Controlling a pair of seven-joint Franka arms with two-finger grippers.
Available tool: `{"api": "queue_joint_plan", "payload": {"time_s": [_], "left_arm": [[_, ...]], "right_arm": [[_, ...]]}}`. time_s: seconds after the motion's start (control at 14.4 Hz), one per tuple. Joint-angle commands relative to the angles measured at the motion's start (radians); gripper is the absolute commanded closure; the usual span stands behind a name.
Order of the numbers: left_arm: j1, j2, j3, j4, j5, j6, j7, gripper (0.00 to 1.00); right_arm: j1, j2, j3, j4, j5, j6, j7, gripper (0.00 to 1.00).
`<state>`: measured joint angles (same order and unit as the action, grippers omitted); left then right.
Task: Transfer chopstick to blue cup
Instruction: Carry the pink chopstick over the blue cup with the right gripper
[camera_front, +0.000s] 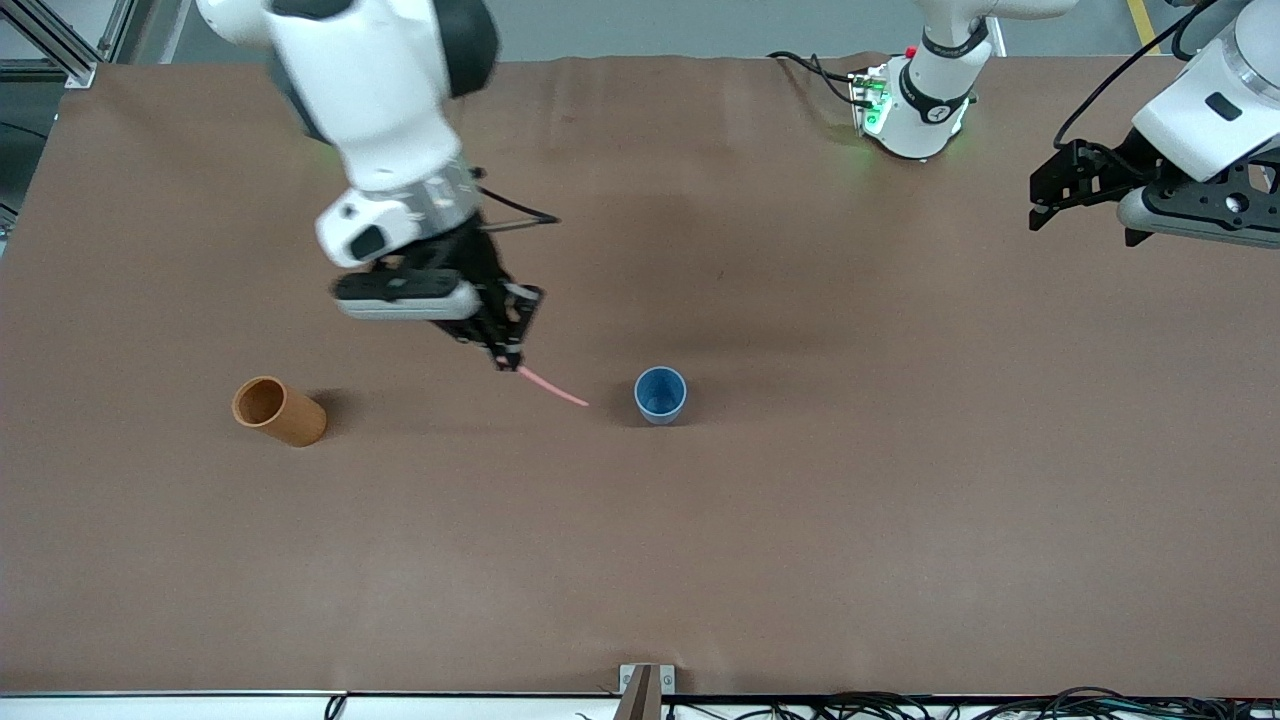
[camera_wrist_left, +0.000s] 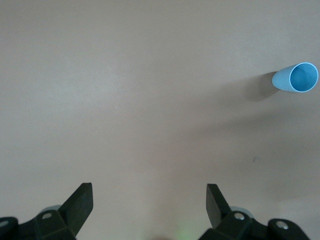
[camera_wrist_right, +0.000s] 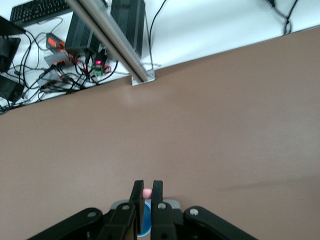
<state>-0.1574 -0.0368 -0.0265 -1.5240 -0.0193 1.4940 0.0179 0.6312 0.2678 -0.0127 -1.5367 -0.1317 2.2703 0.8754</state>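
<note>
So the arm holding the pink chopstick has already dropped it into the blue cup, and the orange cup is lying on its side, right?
Not quite. The chopstick is not in the blue cup yet: the front view shows it clamped in the right gripper, its free end short of the cup, toward the right arm's end of the table. The orange cup stands upright.

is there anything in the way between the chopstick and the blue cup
Nothing visible. The right gripper holds the chopstick tilted in the air beside the blue cup, with only bare table between them. The orange cup stands apart toward the right arm's end.
</note>
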Motion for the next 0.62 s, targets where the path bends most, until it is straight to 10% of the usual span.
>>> {"api": "queue_joint_plan", "payload": {"time_s": [0.0,0.55], "left_arm": [[0.003,-0.008,0.002,-0.002,-0.01,0.006,0.001,0.0],[0.003,0.005,0.005,0.016,-0.007,0.0,0.014,0.0]], "right_arm": [[0.082,0.109,-0.015,0.09,-0.125,-0.008,0.185,0.99],[0.159,0.178,-0.013,0.081,-0.172,0.002,0.234,0.99]]}}
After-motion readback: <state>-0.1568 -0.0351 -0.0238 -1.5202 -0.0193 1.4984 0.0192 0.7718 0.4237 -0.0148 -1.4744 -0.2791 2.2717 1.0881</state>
